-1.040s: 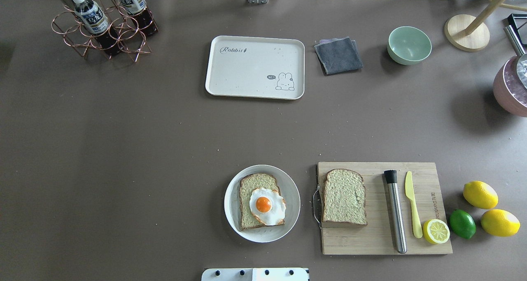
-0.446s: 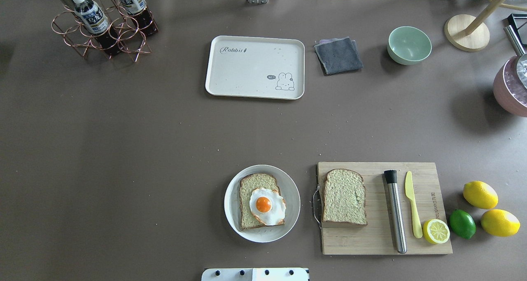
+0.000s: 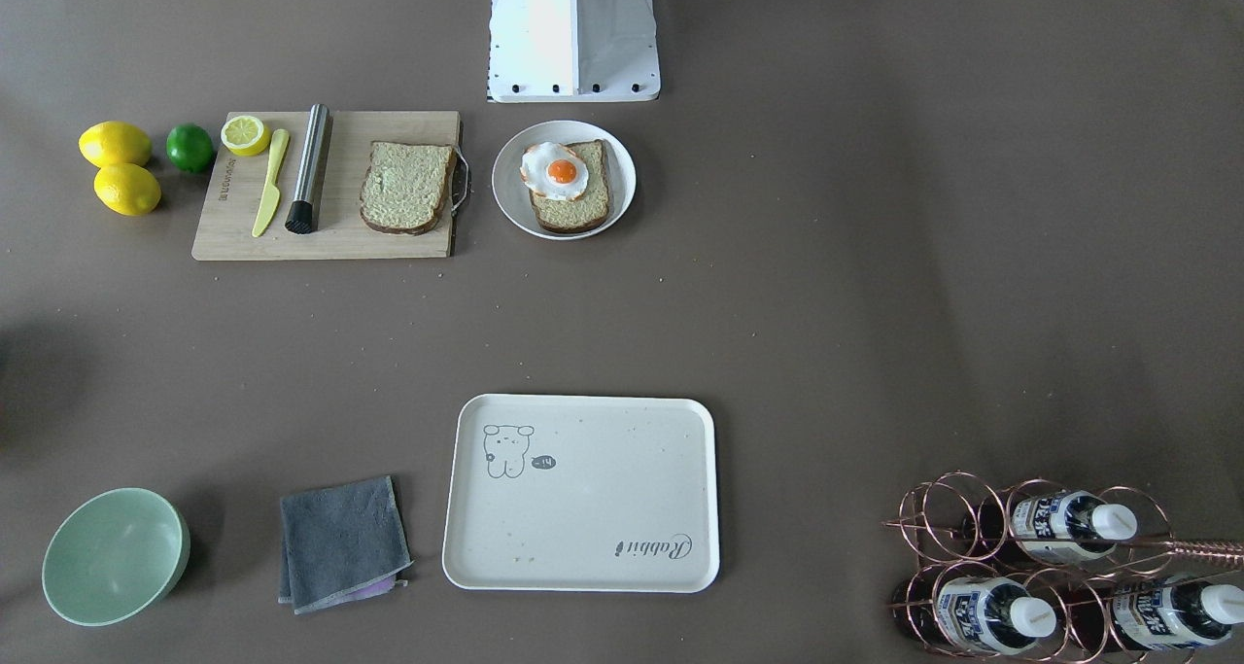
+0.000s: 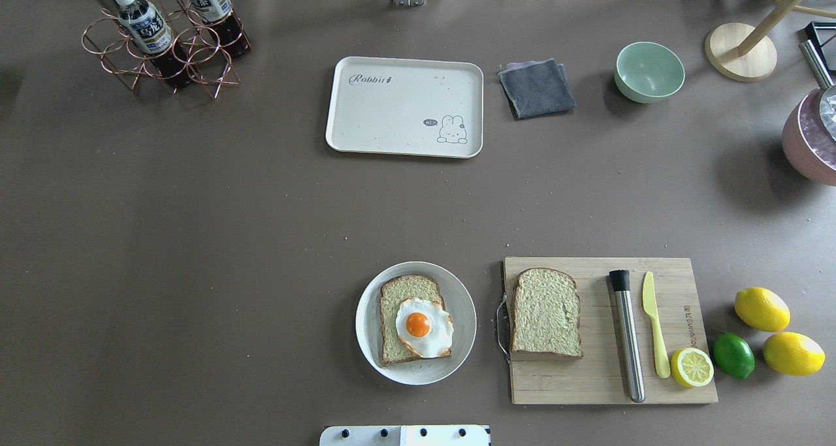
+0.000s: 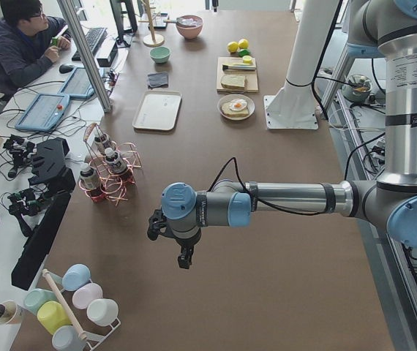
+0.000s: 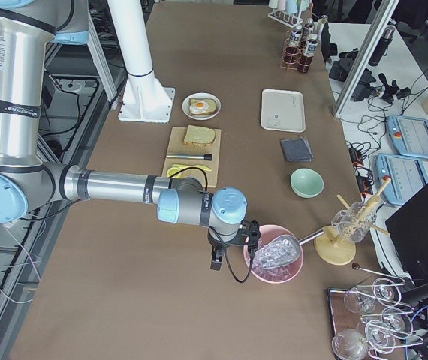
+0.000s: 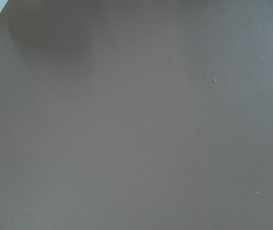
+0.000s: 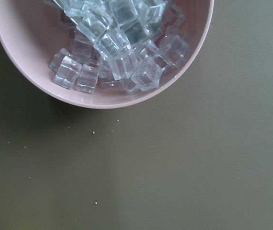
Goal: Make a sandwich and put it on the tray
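One bread slice (image 4: 401, 296) topped with a fried egg (image 4: 423, 326) lies on a small round white plate (image 4: 457, 289) near the robot's base. The second bread slice (image 4: 546, 312) lies on a wooden cutting board (image 4: 588, 381) to its right. The cream tray (image 4: 405, 106) lies bare at the table's far side. My left gripper (image 5: 183, 259) hangs over bare table far to the left. My right gripper (image 6: 215, 262) hangs beside a pink bowl of ice cubes (image 6: 274, 259). Both show only in side views, so I cannot tell whether they are open or shut.
On the board lie a steel muddler (image 4: 627, 335), a yellow knife (image 4: 653, 322) and a lemon half (image 4: 692, 366). Lemons (image 4: 761, 309) and a lime (image 4: 733, 354) lie to its right. A grey cloth (image 4: 537, 88), green bowl (image 4: 649, 72) and bottle rack (image 4: 163, 34) stand at the back.
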`<move>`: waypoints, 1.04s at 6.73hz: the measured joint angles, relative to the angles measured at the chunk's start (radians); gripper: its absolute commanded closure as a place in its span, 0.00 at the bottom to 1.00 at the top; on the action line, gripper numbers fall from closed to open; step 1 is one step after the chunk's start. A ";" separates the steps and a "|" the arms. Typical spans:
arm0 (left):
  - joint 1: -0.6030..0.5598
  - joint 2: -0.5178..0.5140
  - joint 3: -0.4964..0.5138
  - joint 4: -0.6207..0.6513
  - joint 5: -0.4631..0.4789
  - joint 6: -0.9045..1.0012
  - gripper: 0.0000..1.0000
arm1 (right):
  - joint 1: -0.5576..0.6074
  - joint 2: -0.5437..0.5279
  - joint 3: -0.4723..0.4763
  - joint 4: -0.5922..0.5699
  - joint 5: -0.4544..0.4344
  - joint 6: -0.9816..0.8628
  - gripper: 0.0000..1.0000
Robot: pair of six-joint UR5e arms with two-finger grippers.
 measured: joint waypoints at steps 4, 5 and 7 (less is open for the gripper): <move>0.005 -0.103 0.006 0.009 -0.048 -0.008 0.02 | -0.002 0.005 0.013 0.232 0.051 0.021 0.00; 0.013 -0.137 0.016 -0.007 -0.044 -0.011 0.02 | -0.008 0.010 0.032 0.236 0.054 0.021 0.00; 0.020 -0.155 0.019 -0.122 -0.047 -0.040 0.02 | -0.028 0.015 0.066 0.235 0.054 0.024 0.00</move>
